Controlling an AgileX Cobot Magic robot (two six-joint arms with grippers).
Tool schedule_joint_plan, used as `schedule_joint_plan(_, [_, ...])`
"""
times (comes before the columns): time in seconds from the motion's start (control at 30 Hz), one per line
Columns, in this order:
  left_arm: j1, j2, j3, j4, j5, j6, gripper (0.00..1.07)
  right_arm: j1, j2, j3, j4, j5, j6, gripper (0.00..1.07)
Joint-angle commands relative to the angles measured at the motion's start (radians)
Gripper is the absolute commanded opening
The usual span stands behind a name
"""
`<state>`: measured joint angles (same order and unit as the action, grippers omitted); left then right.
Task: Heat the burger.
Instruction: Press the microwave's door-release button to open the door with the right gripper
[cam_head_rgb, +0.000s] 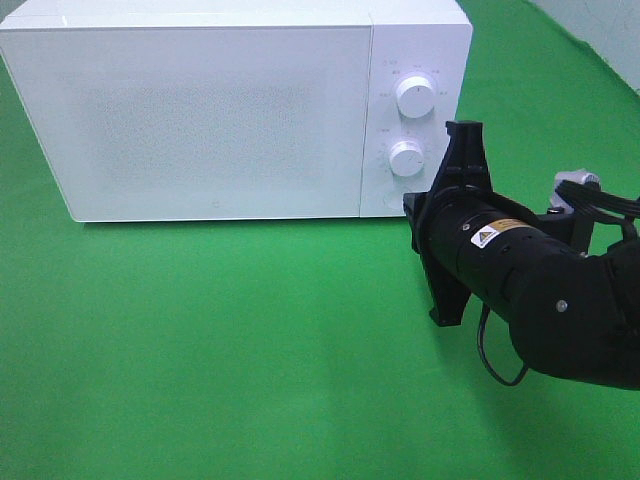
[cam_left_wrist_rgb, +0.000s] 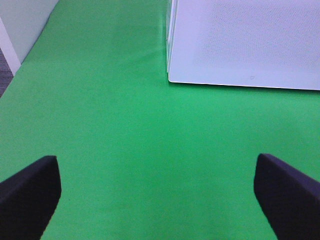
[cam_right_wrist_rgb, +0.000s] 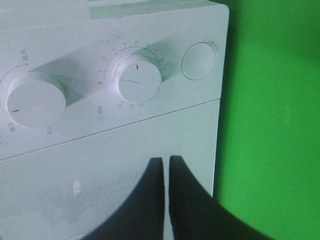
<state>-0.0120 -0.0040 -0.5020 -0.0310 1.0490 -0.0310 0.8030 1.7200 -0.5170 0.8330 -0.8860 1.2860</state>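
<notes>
my right hand (cam_right_wrist_rgb: 166, 162) is pinched closed, empty, by the microwave (cam_head_rgb: 200, 110); left hand (cam_left_wrist_rgb: 156, 172) spread wide; burger unseen, likely soft: cradle its sides.

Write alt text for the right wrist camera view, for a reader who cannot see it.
The right gripper, its jaws shut, points at the closed door of a white microwave. Past its fingertips, the control panel shows a numbered dial, a second dial and a round button; green cloth lies beside the microwave.
</notes>
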Motion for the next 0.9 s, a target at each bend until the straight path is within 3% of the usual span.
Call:
schedule_joint_plan(0.03, [0.002,-0.022,0.002,0.001,-0.009,0.001,0.97,0.002,-0.002,-0.01,0.003,0.009,0.026,0.0])
schedule_joint_plan(0.5, [0.002,-0.022,0.002,0.001,-0.009,0.001,0.97,0.001,0.099,-0.01,-0.033,-0.04,0.125,0.0])
schedule_joint_plan(0.9, [0.002,-0.022,0.002,0.001,-0.009,0.001,0.97,-0.114,0.211,-0.084,-0.161,-0.052,0.185,0.0])
